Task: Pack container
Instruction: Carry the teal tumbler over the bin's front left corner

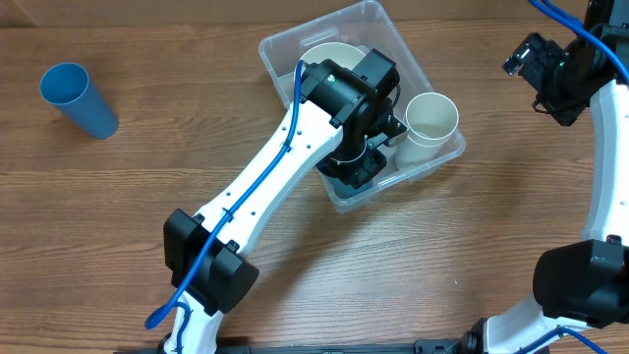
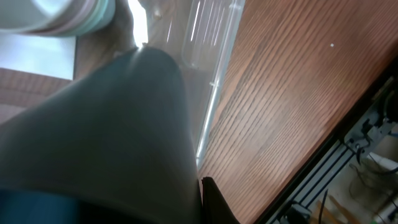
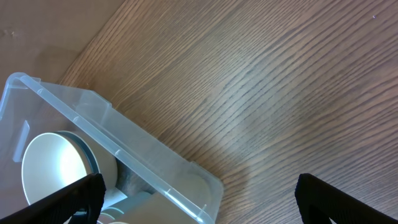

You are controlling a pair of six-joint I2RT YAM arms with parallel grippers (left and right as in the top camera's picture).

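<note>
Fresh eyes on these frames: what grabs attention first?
The white left arm cuts diagonally across the table and reaches over the clear container, its wrist hiding much of the contents. A white cup shows at the container's right side and a pale bowl at its far end, while a blue cup sits alone on the table at far left.

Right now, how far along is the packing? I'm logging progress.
Done: a bowl and a white cup sit in the container. In hand: the left gripper is above it, shut on what looks like a gray cup. Left: the blue cup on the table; right gripper open, off to the side.
</note>
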